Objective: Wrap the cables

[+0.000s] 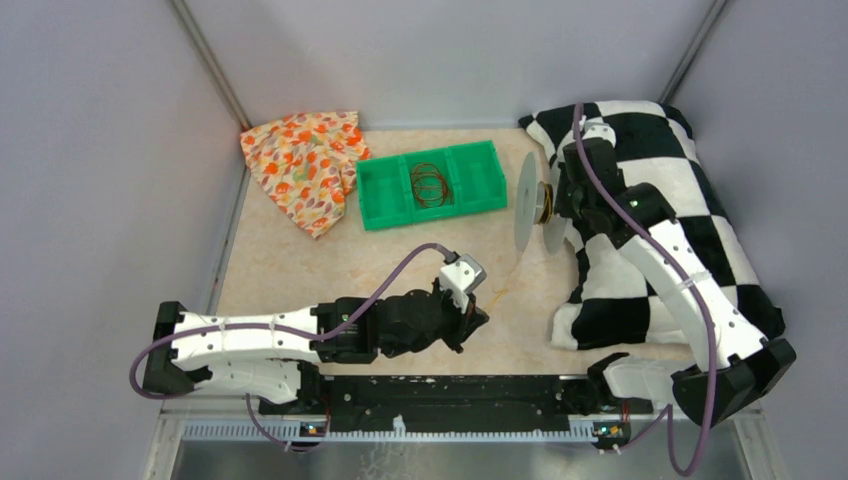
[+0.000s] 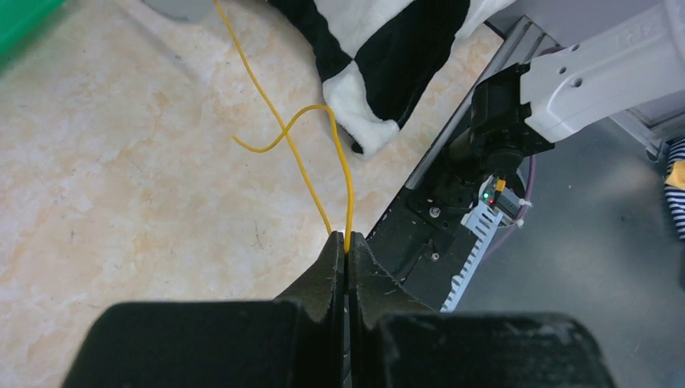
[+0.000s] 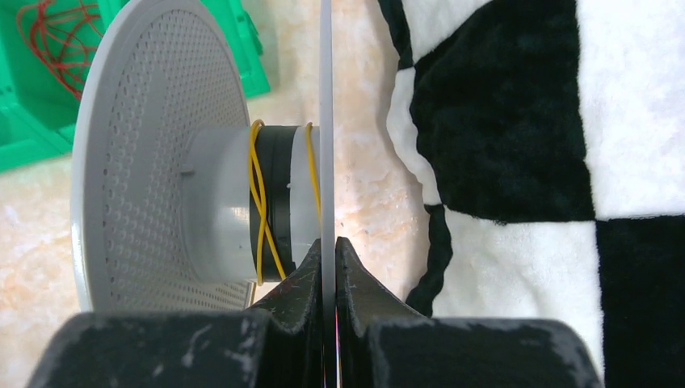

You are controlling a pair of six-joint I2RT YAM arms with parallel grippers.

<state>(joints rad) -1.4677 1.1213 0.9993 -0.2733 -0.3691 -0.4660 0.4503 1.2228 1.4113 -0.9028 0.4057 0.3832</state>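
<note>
Yellow cable (image 2: 350,186) thin, floppy, light; left fingers (image 2: 323,279) pinch it near loose end; right fingers (image 3: 359,275) pinch spool (image 3: 153,162) rim.

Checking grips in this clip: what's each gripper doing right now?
Left gripper: shut on the yellow wire.
Right gripper: shut on the spool flange.

The table (image 2: 121,178) has a smooth, marble-like top, and the checkered blanket (image 3: 501,121) is soft plush cloth. The spool (image 3: 137,121) is matt grey plastic with fine holes, the green tray (image 1: 385,192) perhaps glossy plastic, the cable (image 2: 350,174) smooth.
</note>
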